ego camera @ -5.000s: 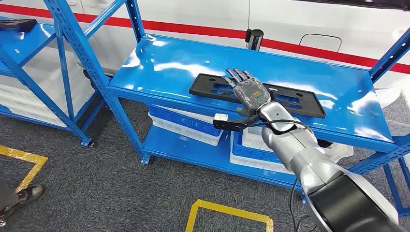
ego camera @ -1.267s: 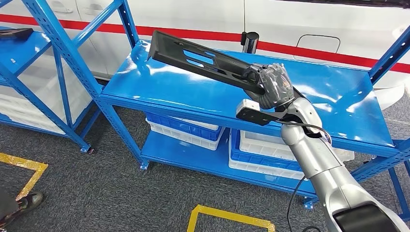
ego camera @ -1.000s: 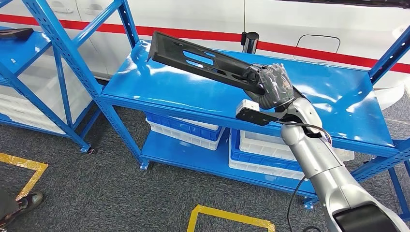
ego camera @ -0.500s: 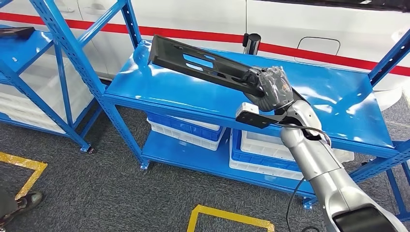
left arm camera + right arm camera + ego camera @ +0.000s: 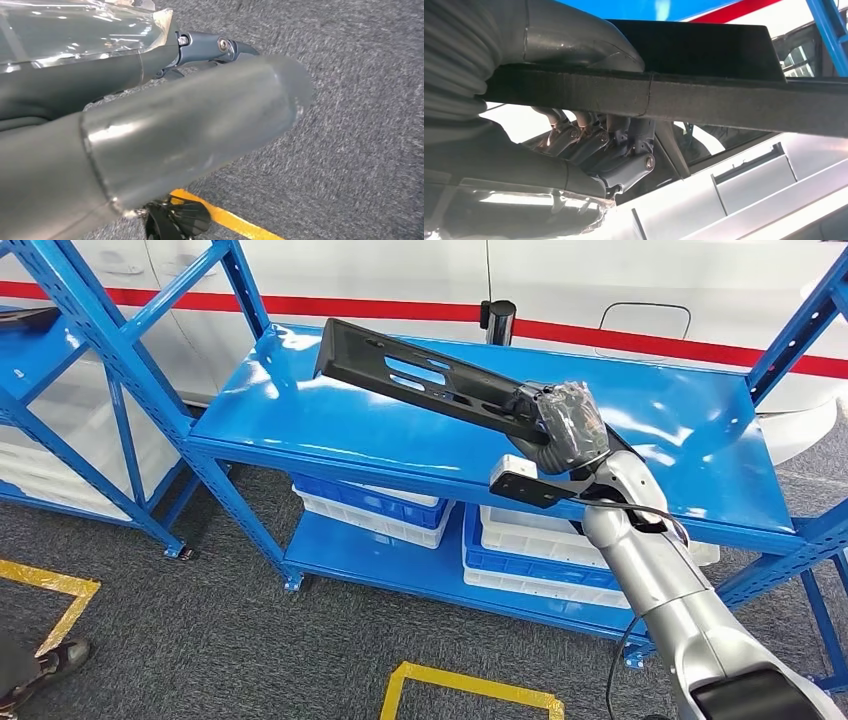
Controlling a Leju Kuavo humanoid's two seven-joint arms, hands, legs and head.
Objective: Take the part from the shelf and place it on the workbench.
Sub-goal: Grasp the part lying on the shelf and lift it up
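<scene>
Part (image 5: 420,378) in right hand (image 5: 566,424), no legible markings.

silver right arm (image 5: 650,580) with black cable, white-black wrist camera (image 5: 525,481), plastic-wrapped grey right hand (image 5: 568,425), dark fingers (image 5: 624,145).

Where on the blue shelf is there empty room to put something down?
The whole glossy top of the blue metal shelf looks bare, from its left corner post across to the right end. The long black slotted plastic part hangs above it, gripped by the right hand. Underneath it is crowded with blue and white plastic bins.
</scene>
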